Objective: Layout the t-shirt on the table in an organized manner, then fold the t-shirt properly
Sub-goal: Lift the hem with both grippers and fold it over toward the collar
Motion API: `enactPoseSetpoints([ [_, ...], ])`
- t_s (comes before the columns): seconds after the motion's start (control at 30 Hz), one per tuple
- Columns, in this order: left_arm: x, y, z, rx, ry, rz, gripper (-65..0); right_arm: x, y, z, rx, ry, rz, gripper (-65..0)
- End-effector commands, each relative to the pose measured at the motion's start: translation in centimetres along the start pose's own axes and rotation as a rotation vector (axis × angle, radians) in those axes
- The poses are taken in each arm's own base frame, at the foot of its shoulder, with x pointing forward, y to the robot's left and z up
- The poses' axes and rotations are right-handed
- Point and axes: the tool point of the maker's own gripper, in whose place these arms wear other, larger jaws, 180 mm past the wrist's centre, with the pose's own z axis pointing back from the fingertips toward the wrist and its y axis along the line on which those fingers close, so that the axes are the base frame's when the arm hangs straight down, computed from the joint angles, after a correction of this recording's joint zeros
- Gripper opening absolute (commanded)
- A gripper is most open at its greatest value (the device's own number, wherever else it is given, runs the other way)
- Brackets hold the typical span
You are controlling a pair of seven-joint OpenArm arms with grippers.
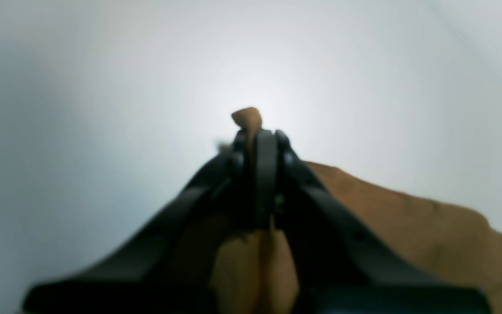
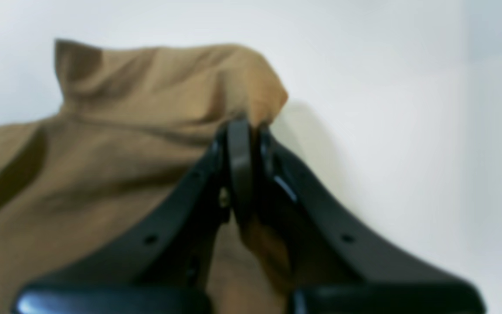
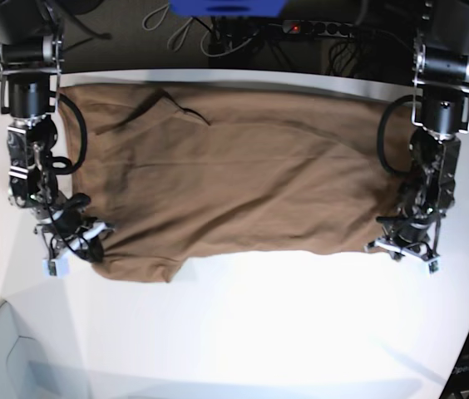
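- The t-shirt lies spread across the far half of the white desk, long side running left to right, with its near edge facing the camera in the base view.
- The left tool is pressed together on a small nub of brown cloth that pokes out past its tips. That is a thin bite, so it could slip free once the arm lifts or pulls.
- The right tool is pinched on a fold at the shirt's other near corner. It seems to hold more fabric, so the two grips look uneven, and a fold made from here could come out skewed.
- If the arms move at different speeds or heights, the edge between them may go slack or stretch, and the cloth could twist rather than lie flat.
- Creases show near the collar end by the far edge, and folding over them would likely trap the wrinkles inside.
- The far edge sits close to the desk's rim, so a hard drag that way could push cloth over the side.
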Motion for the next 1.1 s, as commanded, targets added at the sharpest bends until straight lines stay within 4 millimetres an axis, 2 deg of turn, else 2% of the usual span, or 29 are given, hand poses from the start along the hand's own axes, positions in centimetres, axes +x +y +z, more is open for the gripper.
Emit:
enactPoseSetpoints([
  [0.0,2.8,-0.8,0.2,-0.029,-0.074,0.012,-64.9,2.7,-0.3,0.2,0.001,-0.078,-0.001,-65.0],
  [0.07,2.6,1.1,0.8,0.003,-0.085,0.048,-64.9,2.6,-1.1,0.9,-0.020,-0.089,-0.018,-65.0],
  [0.2,3.4,2.8,2.3,0.023,-0.133,0.104,-64.9,2.3,-1.6,3.1,-0.041,-0.128,-0.016,-65.0],
  [0.47,4.5,2.1,4.9,-0.031,-0.127,0.177,-64.9,2.6,1.8,6.2,-0.007,-0.215,-0.014,-65.0],
  [0.63,4.7,1.2,7.0,-0.064,-0.150,0.193,-64.9,2.9,2.5,7.9,-0.015,-0.262,-0.028,-65.0],
  [0.77,4.5,0.4,8.9,-0.090,-0.166,0.214,-64.9,2.4,3.0,8.8,-0.013,-0.264,-0.025,-65.0],
  [1.07,3.4,0.8,12.7,-0.083,-0.202,0.219,-64.9,0.9,4.8,11.2,0.004,-0.257,-0.012,-65.0],
])
